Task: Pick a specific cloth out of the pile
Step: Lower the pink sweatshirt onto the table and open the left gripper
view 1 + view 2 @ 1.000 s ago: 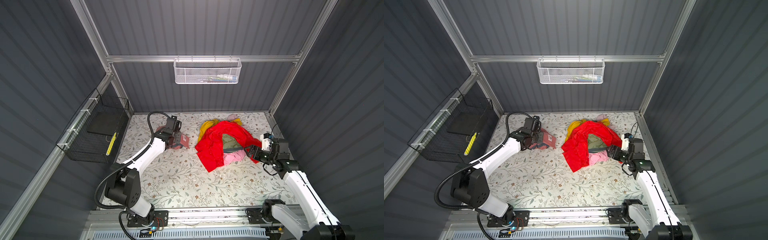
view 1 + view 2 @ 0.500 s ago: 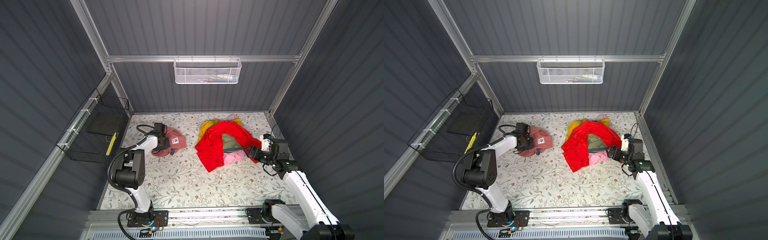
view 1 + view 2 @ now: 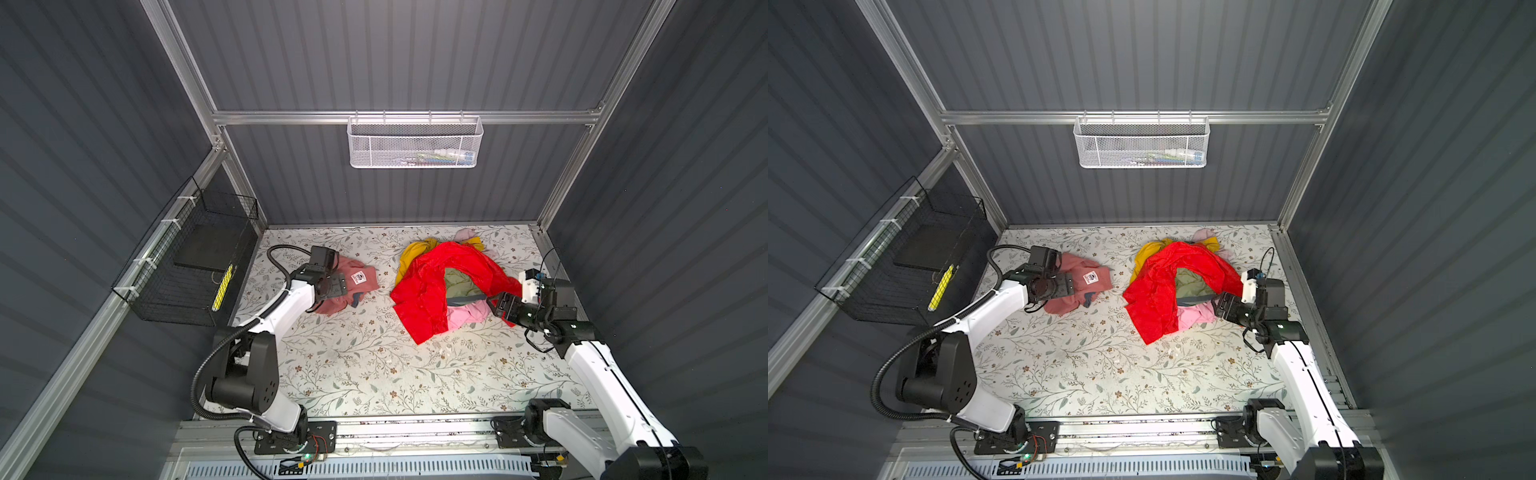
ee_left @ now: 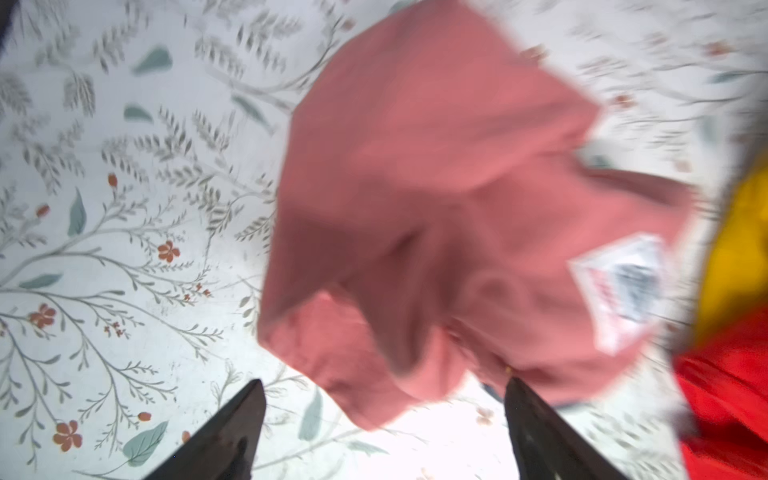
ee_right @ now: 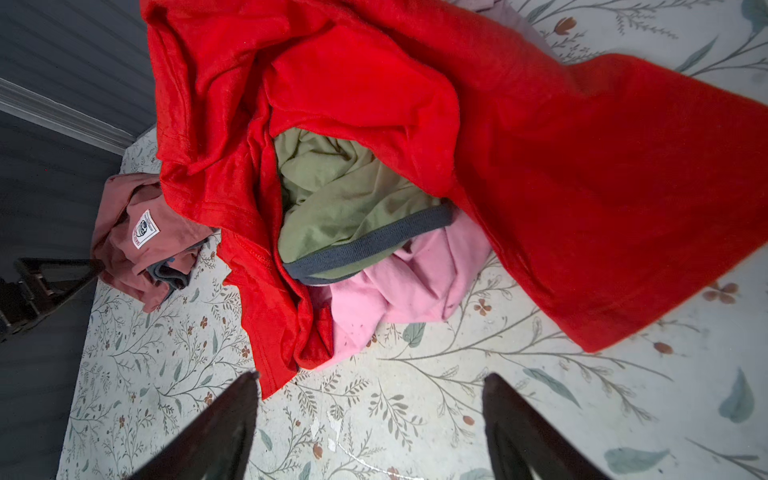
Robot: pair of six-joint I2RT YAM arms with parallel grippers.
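Now left end effector [image 4: 383, 380] and right end effector [image 5: 372, 376] gape empty; cloth [image 3: 361, 277] lies apart from pile [image 3: 428, 291]. A careless lift-off may snag it.

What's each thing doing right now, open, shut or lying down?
Heap of mixed garments, piled up, bright red garment on top.
Dusty salmon-pink cloth with white patch, lying crumpled apart from the heap, not held.
Left gripper, jaws open, empty.
Right gripper, jaws open, empty.
White mesh basket, hanging up.
Black wire basket, hanging up.
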